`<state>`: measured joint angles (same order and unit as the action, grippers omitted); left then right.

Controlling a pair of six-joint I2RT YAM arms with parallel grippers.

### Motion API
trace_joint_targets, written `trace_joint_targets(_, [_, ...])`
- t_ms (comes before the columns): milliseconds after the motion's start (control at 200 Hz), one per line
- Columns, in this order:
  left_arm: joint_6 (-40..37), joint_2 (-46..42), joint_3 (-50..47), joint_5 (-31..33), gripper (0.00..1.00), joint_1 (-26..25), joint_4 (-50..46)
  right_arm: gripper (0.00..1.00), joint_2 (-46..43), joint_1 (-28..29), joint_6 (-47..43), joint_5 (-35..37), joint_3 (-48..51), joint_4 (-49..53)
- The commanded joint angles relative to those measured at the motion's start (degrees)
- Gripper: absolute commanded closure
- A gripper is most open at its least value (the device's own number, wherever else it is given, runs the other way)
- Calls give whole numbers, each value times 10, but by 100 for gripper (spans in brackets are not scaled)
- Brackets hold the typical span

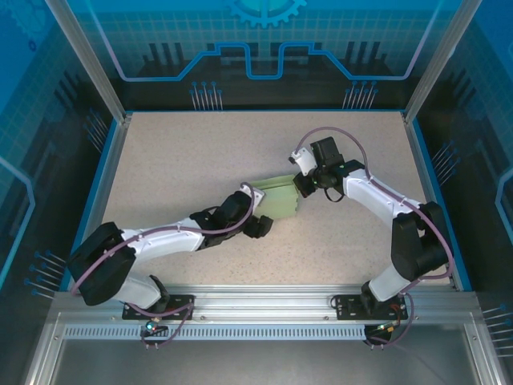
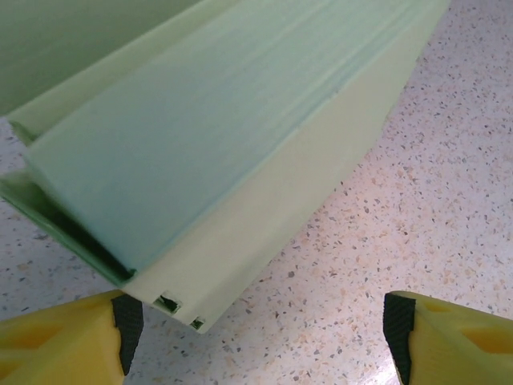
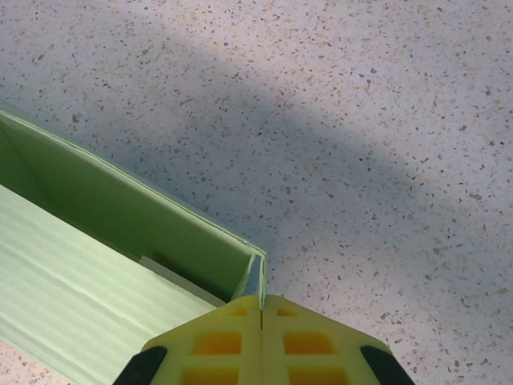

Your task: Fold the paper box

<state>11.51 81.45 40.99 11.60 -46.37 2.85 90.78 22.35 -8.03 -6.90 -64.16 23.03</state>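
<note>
Paper box (image 1: 282, 196) at centre frame. Your right gripper (image 3: 262, 309) pinches its corner wall. Hold that steady, then bring the spread, empty left gripper (image 2: 260, 329) squarely onto the near wall.

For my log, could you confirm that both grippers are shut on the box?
Not quite: the left gripper is open, its jaws wide apart just short of the box, as the left wrist view shows. The right gripper is indeed shut on the box.
</note>
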Motion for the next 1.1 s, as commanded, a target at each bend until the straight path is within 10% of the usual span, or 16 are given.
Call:
trace_joint_targets(0, [-28, -22, -10, -13, 19, 7, -3, 100, 3, 0, -9, -24, -14, 17])
trace_joint_targets(1096, [-151, -41, -75, -149, 2, 109, 45, 100, 2, -10, -28, -42, -28, 21])
